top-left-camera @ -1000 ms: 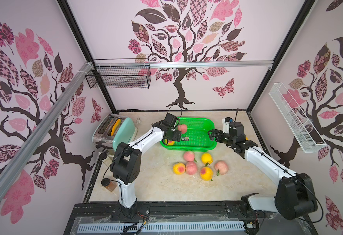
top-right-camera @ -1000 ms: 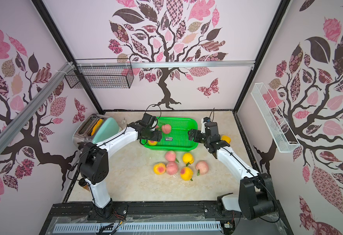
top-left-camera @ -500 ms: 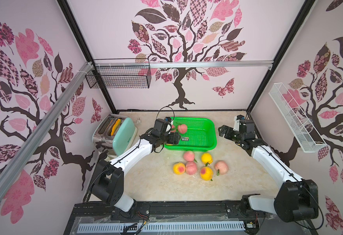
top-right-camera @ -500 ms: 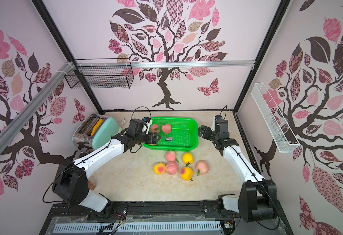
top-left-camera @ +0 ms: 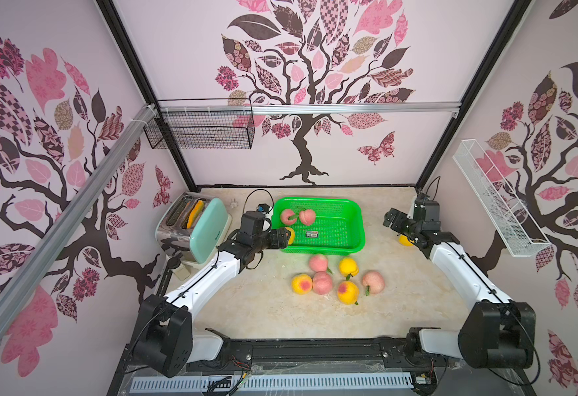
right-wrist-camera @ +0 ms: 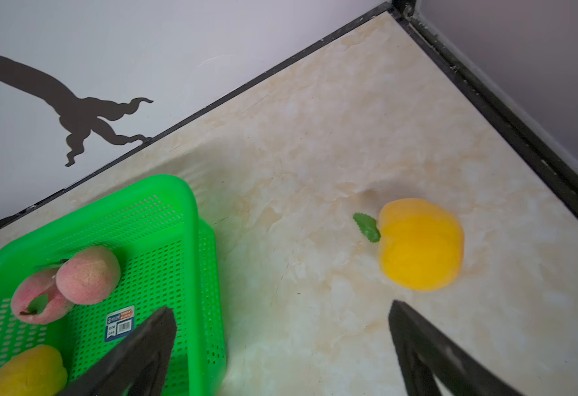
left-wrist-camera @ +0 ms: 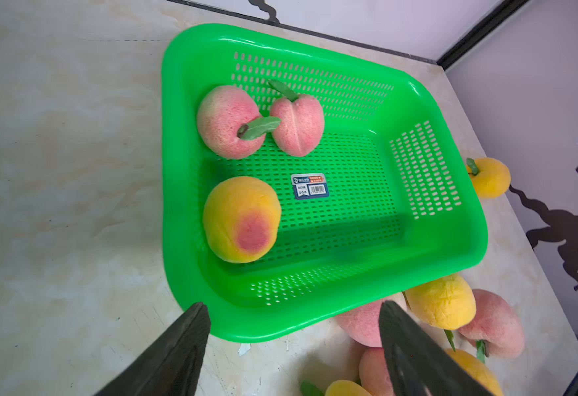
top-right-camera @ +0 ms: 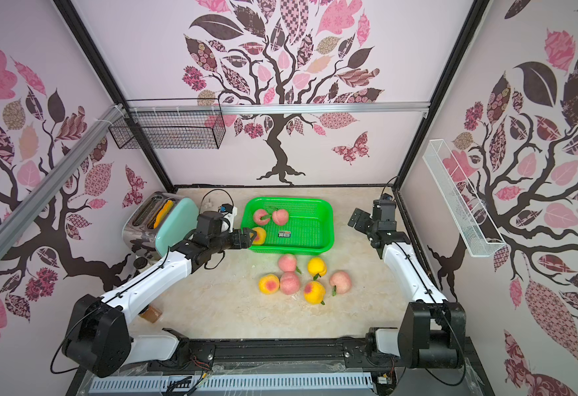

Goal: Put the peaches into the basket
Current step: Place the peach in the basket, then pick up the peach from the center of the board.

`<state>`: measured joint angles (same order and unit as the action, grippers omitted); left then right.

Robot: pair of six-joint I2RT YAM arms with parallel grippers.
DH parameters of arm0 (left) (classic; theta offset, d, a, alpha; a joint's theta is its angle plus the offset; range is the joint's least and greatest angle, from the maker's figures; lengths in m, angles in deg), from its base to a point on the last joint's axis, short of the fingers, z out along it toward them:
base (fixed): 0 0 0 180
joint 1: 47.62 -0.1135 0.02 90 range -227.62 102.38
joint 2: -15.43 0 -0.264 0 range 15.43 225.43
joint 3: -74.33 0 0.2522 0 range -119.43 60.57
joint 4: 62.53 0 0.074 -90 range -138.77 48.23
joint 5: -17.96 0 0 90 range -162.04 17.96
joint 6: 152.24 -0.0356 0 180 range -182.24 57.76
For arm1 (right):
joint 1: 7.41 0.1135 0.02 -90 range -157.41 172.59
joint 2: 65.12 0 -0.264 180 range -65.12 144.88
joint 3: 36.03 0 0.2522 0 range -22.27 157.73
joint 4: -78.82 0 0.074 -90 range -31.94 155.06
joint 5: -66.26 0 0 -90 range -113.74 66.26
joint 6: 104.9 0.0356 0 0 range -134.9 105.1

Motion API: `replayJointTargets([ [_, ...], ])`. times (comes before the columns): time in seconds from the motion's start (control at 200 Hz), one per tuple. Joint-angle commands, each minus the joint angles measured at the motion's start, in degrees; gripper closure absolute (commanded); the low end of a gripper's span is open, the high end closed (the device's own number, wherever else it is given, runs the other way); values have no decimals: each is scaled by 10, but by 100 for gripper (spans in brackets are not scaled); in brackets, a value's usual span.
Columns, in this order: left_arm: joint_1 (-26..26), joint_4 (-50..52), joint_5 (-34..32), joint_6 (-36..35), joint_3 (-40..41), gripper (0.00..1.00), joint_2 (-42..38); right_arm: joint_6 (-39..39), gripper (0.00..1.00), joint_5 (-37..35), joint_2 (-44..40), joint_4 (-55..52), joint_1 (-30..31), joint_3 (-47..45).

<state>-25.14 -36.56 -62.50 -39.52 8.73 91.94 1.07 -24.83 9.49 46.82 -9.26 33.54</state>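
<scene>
Right gripper [right-wrist-camera: 280, 312] is held wide apart toward round yellow peach [right-wrist-camera: 421, 245], likely for pickup; left gripper [left-wrist-camera: 292, 304] parted, empty, by green perforated plastic basket [left-wrist-camera: 424, 171].

The left gripper [top-left-camera: 284, 237] has been drawn back to the left edge of the basket [top-left-camera: 335, 223], and a second pink peach [top-left-camera: 288, 216] has been uncovered inside. The right gripper [right-wrist-camera: 282, 308] has been swung away towards a yellow peach [right-wrist-camera: 421, 245].
</scene>
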Motion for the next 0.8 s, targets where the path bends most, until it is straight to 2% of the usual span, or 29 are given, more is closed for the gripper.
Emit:
replayJointTargets([
  [0.0,-11,-31,-5,21,19,19,-15,-8,0,-55,14,-13,-6,23],
  [0.2,-14,-37,-36,26,33,19,-28,-37,1,-176,67,-22,-12,52],
  [0.26,-14,-44,-41,27,40,19,-31,-39,0,-181,91,-42,-26,75],
  [0.395,-16,-41,-38,25,39,18,-37,-43,1,-130,139,-67,-73,105],
  [0.55,-16,-44,-45,25,40,18,-35,-28,0,-11,190,-97,-140,129],
  [0.795,-17,-45,-43,32,36,18,-35,-16,1,22,222,-105,-150,140],
])
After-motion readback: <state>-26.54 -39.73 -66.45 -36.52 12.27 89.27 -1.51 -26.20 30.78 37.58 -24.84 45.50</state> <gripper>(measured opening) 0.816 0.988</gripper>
